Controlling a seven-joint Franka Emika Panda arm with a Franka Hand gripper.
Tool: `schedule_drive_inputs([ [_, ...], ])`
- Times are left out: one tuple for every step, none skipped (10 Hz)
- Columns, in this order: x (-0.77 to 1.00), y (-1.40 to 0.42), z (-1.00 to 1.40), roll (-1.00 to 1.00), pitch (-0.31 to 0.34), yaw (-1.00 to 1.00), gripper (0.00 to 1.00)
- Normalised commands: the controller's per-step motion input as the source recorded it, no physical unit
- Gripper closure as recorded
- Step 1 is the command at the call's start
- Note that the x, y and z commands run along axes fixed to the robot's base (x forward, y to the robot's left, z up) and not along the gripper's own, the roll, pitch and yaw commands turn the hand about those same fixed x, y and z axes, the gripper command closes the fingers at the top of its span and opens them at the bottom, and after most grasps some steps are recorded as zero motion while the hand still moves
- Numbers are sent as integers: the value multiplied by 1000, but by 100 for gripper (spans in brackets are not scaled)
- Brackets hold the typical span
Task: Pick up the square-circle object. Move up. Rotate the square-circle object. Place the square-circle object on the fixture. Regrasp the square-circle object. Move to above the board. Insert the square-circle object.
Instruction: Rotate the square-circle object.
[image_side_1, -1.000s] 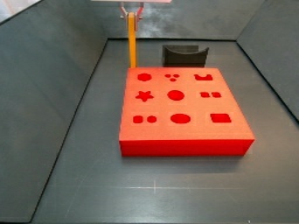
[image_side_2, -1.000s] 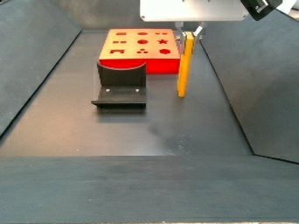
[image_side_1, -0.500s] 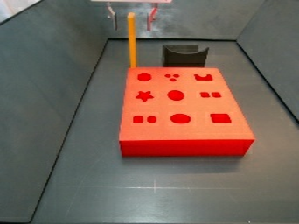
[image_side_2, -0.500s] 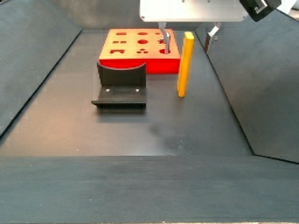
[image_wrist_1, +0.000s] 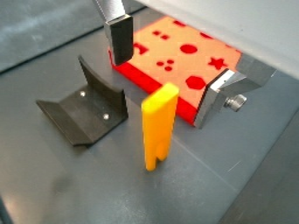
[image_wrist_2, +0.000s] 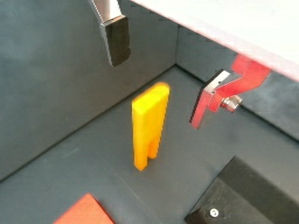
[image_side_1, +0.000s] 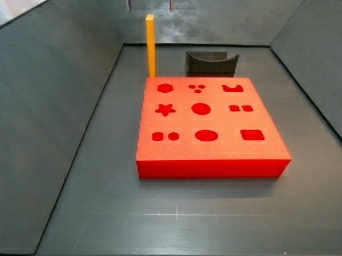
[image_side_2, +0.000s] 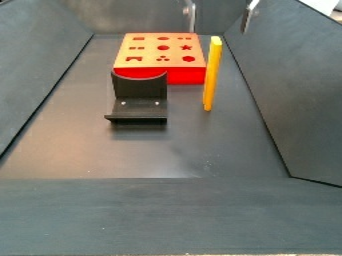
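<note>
Square-circle object (image_wrist_1: 158, 125), slim yellow-orange peg: upright on dark floor, just off one corner of flat red holed board (image_side_2: 163, 58), long axis vertical. Gripper (image_wrist_1: 170, 64) directly above, silver-plate fingers (image_wrist_1: 119, 38) spread wide, holding nothing; rising straight up.

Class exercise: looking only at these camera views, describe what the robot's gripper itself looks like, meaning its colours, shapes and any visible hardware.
In both wrist views the gripper has two flat silver plate fingers. One finger carries a dark rectangular pad; the other shows a bent metal tip with a small round bolt, reflecting red in a wrist view. It sits above the upright square-circle object, open. No cables or markings are visible.
</note>
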Motion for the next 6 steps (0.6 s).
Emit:
schedule_drive_inputs([
  [9, 9, 193, -15, 87, -33, 0],
  [0, 83, 0, -1, 8, 1000, 0],
  [11, 78, -32, -1, 7, 1000, 0],
  [17, 49, -16, -1, 7, 1000, 0],
  [20, 26, -14, -1, 7, 1000, 0],
  [21, 16, -14, -1, 7, 1000, 0],
])
